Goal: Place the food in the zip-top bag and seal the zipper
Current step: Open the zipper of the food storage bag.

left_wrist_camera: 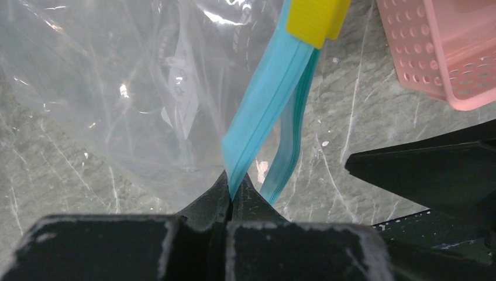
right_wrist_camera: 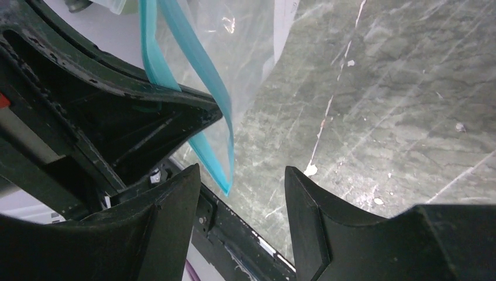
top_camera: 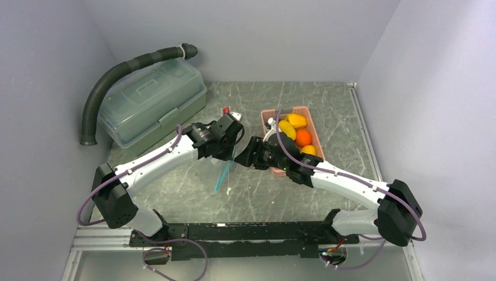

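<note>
Fingers (left_wrist_camera: pixel 205 205) of the left gripper (left_wrist_camera: pixel 231 190) are pressed together on the zipper (left_wrist_camera: pixel 266 99), pinching one end of the teal strip. A yellow slider (left_wrist_camera: pixel 316 17) sits further along it. The zip-top bag (left_wrist_camera: pixel 117 88) spreads crumpled from the strip, over the table (top_camera: pixel 339 117), left of the pink basket (top_camera: pixel 283 110). Cannot tell if the film touches the table. The right gripper (right_wrist_camera: pixel 240 175) is spread wide, holding nothing, with the strip's tip just beside one finger. Yellow and orange food (top_camera: pixel 295 132) lies in the basket.

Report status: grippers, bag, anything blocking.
Left gripper shut on zipper. Right gripper open beside it. Food in pink basket. No obstruction seen.
</note>
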### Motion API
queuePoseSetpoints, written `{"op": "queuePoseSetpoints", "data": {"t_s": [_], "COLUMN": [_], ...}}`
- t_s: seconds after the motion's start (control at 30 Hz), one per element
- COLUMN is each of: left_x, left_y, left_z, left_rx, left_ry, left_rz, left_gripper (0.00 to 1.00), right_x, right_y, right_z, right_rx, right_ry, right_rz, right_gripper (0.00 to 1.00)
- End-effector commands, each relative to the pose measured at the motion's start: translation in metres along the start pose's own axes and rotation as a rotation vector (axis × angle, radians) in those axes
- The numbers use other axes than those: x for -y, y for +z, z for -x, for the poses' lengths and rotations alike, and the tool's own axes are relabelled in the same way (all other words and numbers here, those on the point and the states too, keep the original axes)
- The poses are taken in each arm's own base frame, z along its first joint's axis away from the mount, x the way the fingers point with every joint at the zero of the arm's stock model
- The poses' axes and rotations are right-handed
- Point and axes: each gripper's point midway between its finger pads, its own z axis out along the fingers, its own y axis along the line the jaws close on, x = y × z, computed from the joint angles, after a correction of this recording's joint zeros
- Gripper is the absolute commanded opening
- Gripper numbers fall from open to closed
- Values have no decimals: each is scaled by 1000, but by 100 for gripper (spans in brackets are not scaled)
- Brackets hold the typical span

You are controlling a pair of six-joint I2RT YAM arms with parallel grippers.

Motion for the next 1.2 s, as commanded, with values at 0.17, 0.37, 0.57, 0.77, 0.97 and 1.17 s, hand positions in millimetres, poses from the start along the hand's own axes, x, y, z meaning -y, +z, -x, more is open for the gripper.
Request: {"op": "queuePoseSetpoints", "data": {"t_s": [0.17,0.37,0.57,0.77,0.97,1.17], "left_x": [19,18,22,23,14,5], "left_y": [-10,-14,-18,-22,-29,-40], "left_z": [16,16,16,16,20,24], "left_rx": [42,46,48,53,88,117], "left_ry": [-25,-27,-32,-43,-61,-62], "left_rz": [-84,-90,-120,-133,-101,-75], "left_gripper": [0,0,0,0,0,0], "right_x": [-32,-26,-27,-26,-15,-1], "right_y": [12,25,40,57,60,52], "right_z": [41,44,46,39,30,28], "right_rx": [180,209,224,213,215,231], "right_ry": [-7,7,9,19,41,40], "right_rz": [15,-22,-42,-62,-107,-145], "right_gripper": [58,57,57,57,57,57]}}
